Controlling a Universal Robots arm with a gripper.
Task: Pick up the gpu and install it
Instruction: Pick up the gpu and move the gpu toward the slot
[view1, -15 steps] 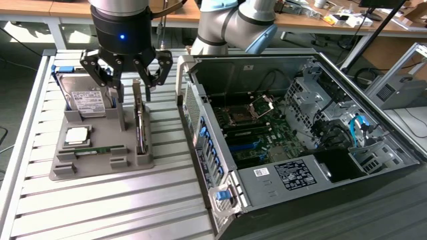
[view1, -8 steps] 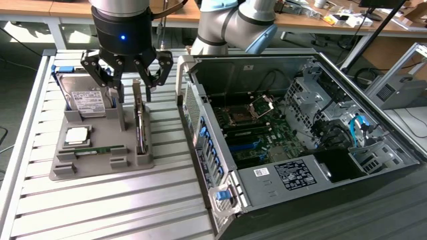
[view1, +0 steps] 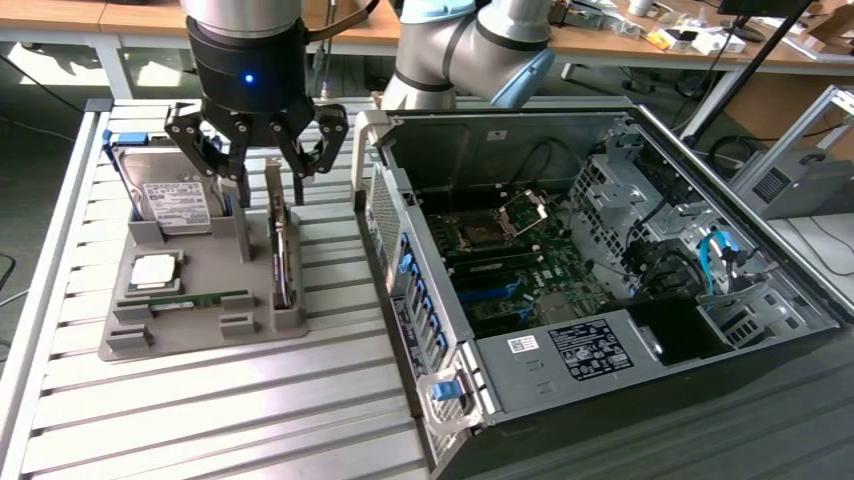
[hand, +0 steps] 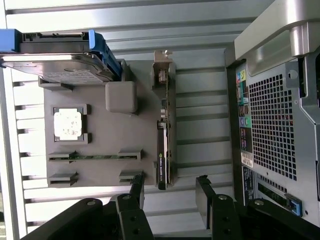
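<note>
On the grey moulded plastic tray (view1: 200, 335), the thin, flat, rectangular gpu (view1: 280, 260) with its dark edge and silver metal end bracket stands on its long edge in a slot along the side of the tray nearest the computer. From the wrist view the gpu (hand: 164, 135) reads as a narrow strip, its bracket at the end close to the hard drive.

Directly above the card's far end in the exterior view hangs the black multi-link gripper (view1: 263, 185) of the arm. Its fingers (view1: 214, 165) are spread wide, one on each side of the card's line, and they grip nothing. In the wrist view the gripper (hand: 170, 192) straddles the card's line, with a clear gap on both sides.

Beside the gpu, the tray also carries a boxy silver hard drive (view1: 174, 200) in a blue carrier, a square silver processor chip (view1: 154, 270) and a slim green RAM stick (view1: 198, 298).

At the exterior view's right lies an open grey metal computer case (view1: 414, 290), its green motherboard (view1: 521, 270) exposed. Tray and case both rest on a ribbed aluminium table (view1: 200, 420).
</note>
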